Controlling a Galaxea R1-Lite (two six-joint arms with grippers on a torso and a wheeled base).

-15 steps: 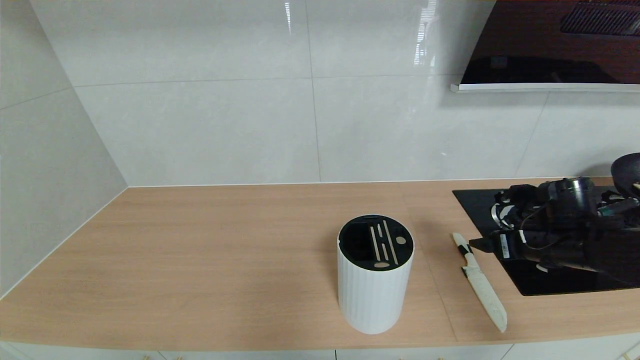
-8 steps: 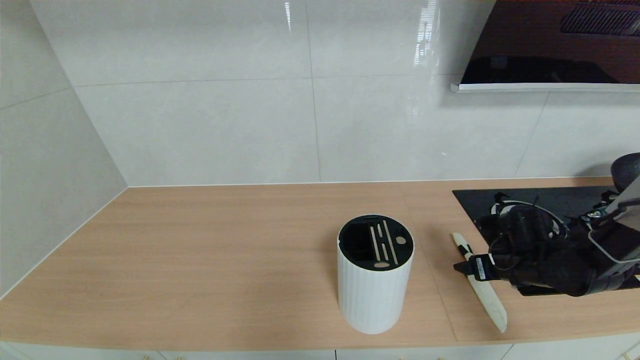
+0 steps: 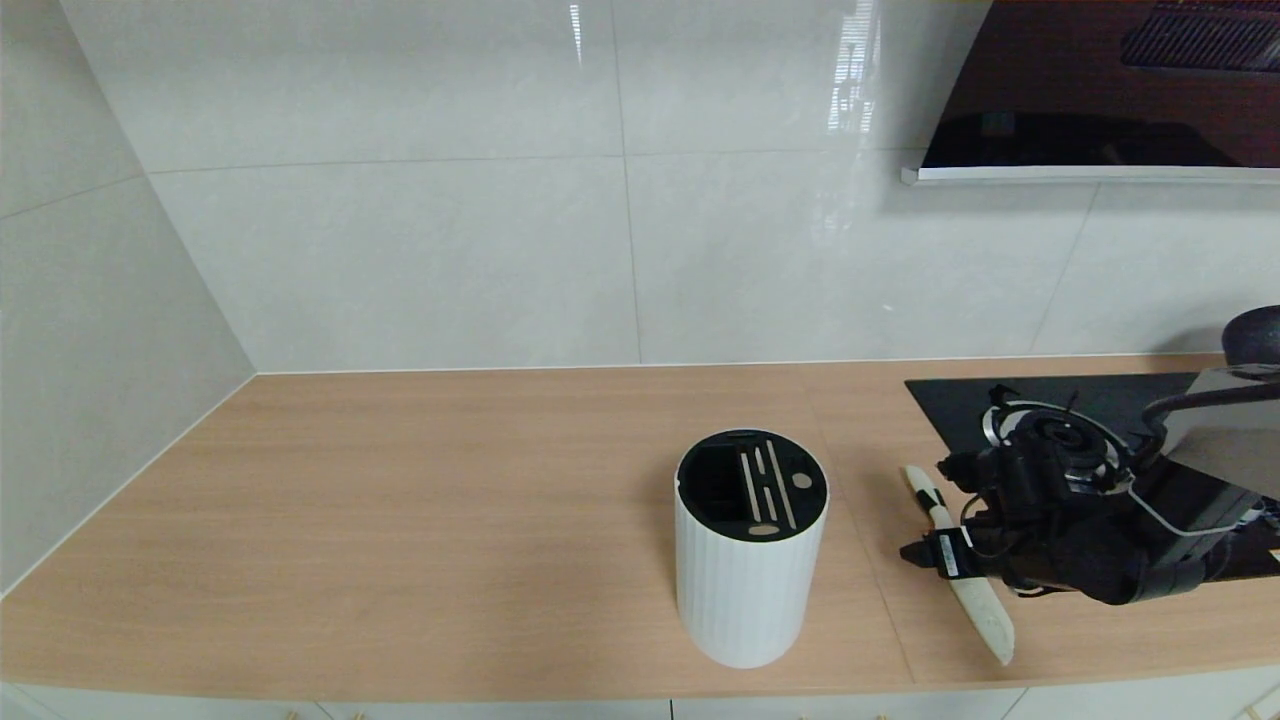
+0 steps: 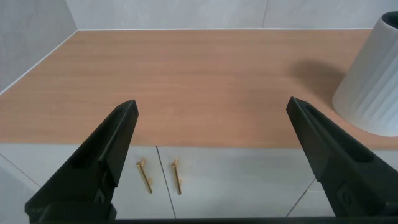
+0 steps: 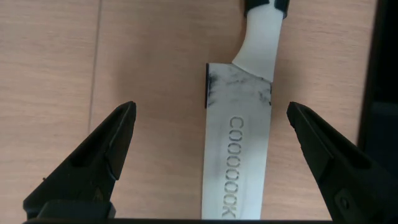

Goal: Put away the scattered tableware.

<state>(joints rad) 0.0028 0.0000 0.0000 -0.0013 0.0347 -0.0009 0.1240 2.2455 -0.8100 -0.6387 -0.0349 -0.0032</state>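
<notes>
**Approach of the right pincer to the knife**

Head view: within the last second the right pincer (image 3: 940,558) has swung left off the black hob (image 3: 950,400) and come down over the knife (image 3: 980,608). The knife has not shifted. It lies flat on the surface (image 3: 450,500), just right of the white slotted holder (image 3: 748,570), with its blade toward the near edge.

Left wrist view: the left pincer (image 4: 211,106) is spread and empty, and hangs at the near edge of the surface, left of the holder (image 4: 370,81).

Right wrist view: the right pincer (image 5: 210,111) is spread, with one finger on each side of the knife (image 5: 239,143) near where blade meets handle, and neither finger touches it. The approach appears complete. The task still needs the pincer closed on the knife, the knife lifted, and the blade slotted into the holder.
</notes>
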